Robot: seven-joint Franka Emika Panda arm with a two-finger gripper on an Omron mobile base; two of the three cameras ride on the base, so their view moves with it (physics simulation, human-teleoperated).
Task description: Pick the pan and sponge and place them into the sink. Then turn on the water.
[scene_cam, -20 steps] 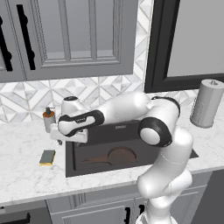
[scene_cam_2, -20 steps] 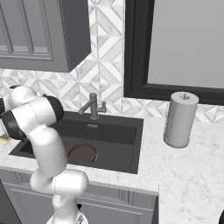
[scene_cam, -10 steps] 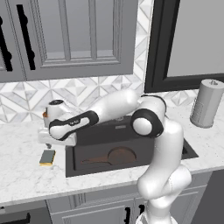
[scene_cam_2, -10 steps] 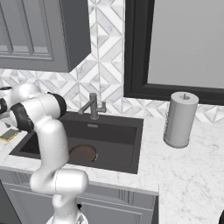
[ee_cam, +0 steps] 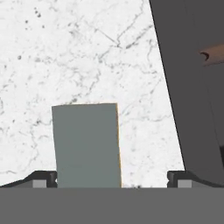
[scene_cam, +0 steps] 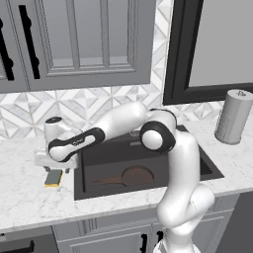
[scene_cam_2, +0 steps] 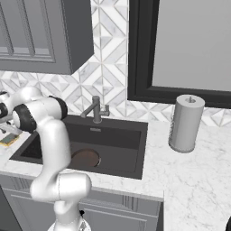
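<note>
The sponge (scene_cam: 53,178) lies flat on the marble counter just left of the sink (scene_cam: 207,168), its grey-green top up (ee_cam: 86,144). My gripper (scene_cam: 53,169) hangs straight over it, pointing down and open. One fingertip (ee_cam: 43,178) stands beside the sponge's one long side and the other fingertip well off its other side, neither touching. The pan (scene_cam: 131,176) rests on the sink floor with its handle toward the left, and the handle's end (ee_cam: 214,54) shows in the hand view. From the right I see the sponge (scene_cam_2: 9,139), the pan (scene_cam_2: 85,158) and the faucet (scene_cam_2: 95,109). No water is in view.
A grey paper towel roll (scene_cam_2: 185,122) stands on the counter right of the sink. Grey wall cabinets (scene_cam: 74,39) hang above the left counter. The sink's left wall (ee_cam: 192,87) drops away close beside the sponge.
The hand has swung left off the sink's edge and come down over the sponge. The jaws have stayed open.
</note>
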